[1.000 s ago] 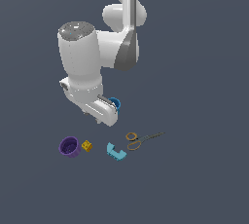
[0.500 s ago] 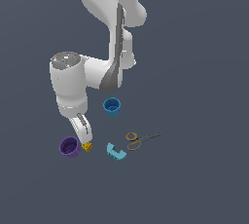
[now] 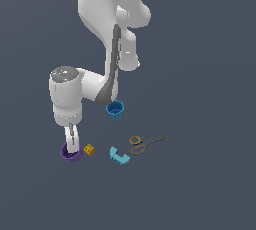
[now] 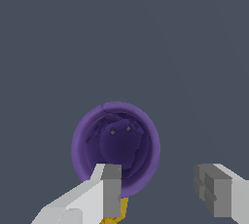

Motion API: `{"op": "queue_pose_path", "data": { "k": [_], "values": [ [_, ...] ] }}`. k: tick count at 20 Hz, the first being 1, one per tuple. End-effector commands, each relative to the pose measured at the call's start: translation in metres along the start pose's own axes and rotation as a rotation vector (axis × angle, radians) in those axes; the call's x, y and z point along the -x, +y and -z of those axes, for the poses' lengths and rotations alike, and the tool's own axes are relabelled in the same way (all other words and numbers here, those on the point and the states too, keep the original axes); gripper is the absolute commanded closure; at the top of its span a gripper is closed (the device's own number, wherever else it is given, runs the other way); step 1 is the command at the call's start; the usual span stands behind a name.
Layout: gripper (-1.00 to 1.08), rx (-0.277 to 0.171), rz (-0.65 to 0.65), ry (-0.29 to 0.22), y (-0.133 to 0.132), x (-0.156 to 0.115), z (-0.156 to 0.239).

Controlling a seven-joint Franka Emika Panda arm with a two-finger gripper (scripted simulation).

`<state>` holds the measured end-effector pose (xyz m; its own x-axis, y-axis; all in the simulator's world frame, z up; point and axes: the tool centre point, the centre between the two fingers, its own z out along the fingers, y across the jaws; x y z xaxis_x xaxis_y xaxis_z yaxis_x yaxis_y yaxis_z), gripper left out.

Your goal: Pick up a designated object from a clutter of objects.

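The designated object, a small purple round cup (image 3: 70, 155), stands on the grey floor at the exterior view's left end of the clutter. My gripper (image 3: 73, 145) points straight down, right over the cup, and is open. In the wrist view the purple cup (image 4: 115, 140) is seen from above. One finger (image 4: 111, 189) overlaps its rim, while the other finger (image 4: 217, 189) stands well outside it, so the gripper (image 4: 163, 189) is off-centre from the cup. Nothing is held.
A tiny yellow block (image 3: 89, 149) lies right beside the purple cup, and a sliver of this yellow block (image 4: 119, 211) shows behind one finger. Further along lie a light-blue bracket (image 3: 119, 156), scissors with orange handles (image 3: 142, 144), and a blue cup (image 3: 115, 109).
The arm has swung from above the blue cup toward the exterior view's left and come down over the purple cup. The objects have not moved.
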<state>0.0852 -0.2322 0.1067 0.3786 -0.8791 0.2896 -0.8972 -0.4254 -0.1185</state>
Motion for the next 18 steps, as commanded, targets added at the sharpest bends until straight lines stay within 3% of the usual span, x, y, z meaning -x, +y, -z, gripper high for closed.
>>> {"op": "queue_pose_path", "data": {
  "k": [1,18],
  "values": [
    [-0.20,-0.001,-0.028,0.013,0.003,-0.004,-0.006],
    [-0.20,-0.002,-0.047,0.020,0.007,-0.007,-0.035]
  ]
}}
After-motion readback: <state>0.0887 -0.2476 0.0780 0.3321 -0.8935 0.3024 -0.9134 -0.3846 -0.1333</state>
